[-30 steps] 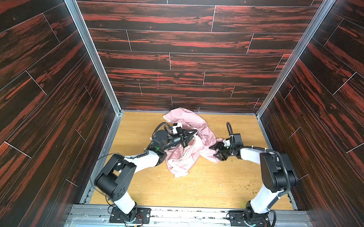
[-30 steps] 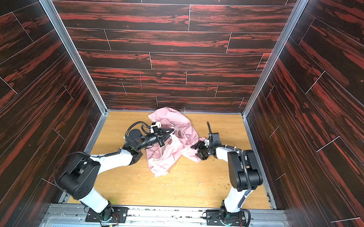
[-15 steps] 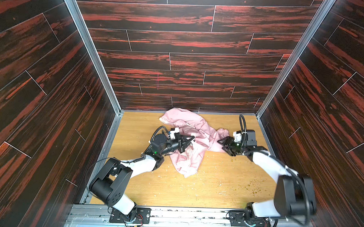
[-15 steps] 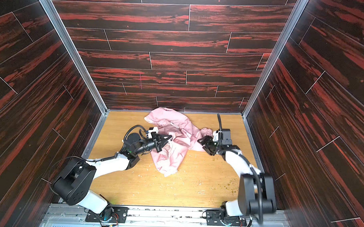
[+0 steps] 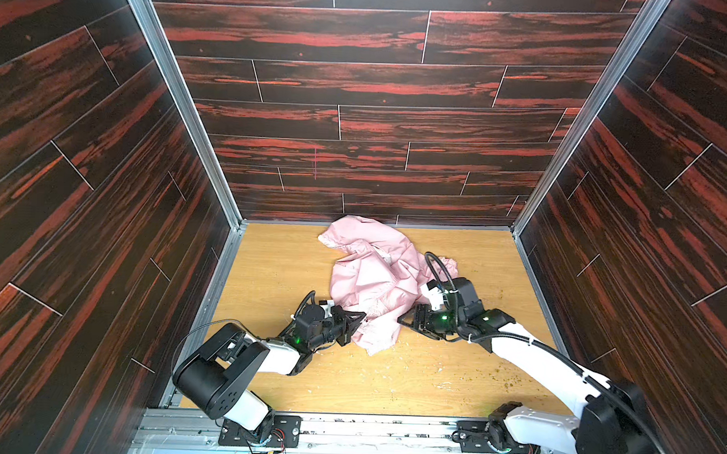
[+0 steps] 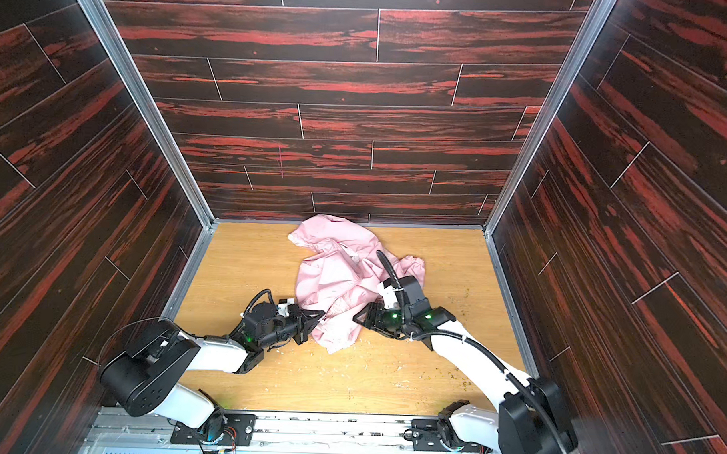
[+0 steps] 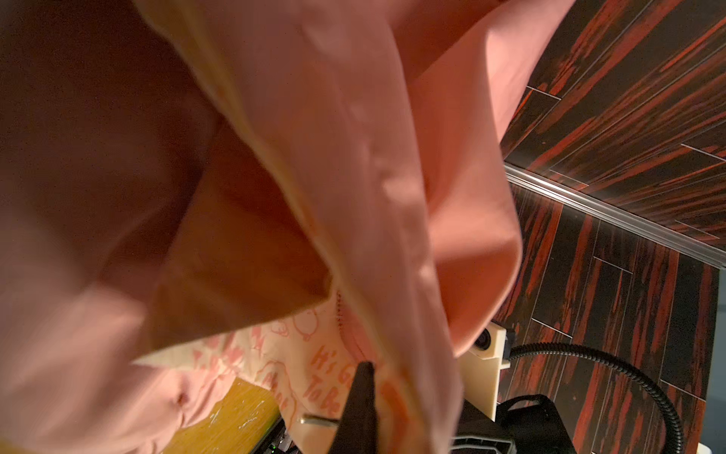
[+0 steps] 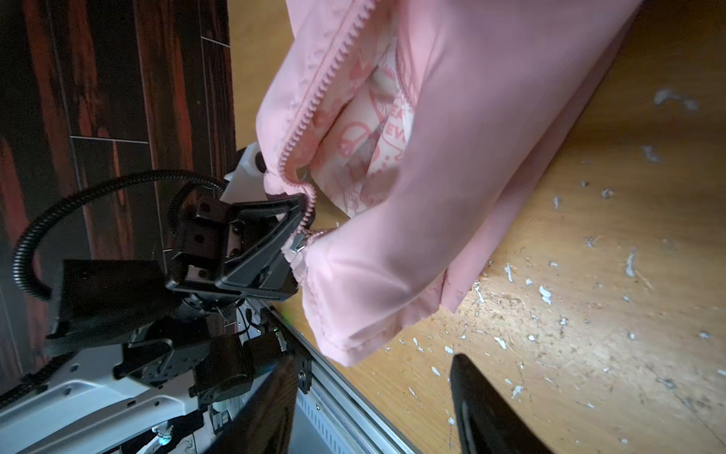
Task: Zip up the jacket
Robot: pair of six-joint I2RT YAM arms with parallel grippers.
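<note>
We see a lab test booth: wood-print panel walls, metal corner posts, robot arms bolted to a rail.

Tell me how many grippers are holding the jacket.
1: the left gripper is shut on the jacket by its zipper; the right gripper is open, gripping nothing.

Crumpled light-pink jacket; zipper open
</note>
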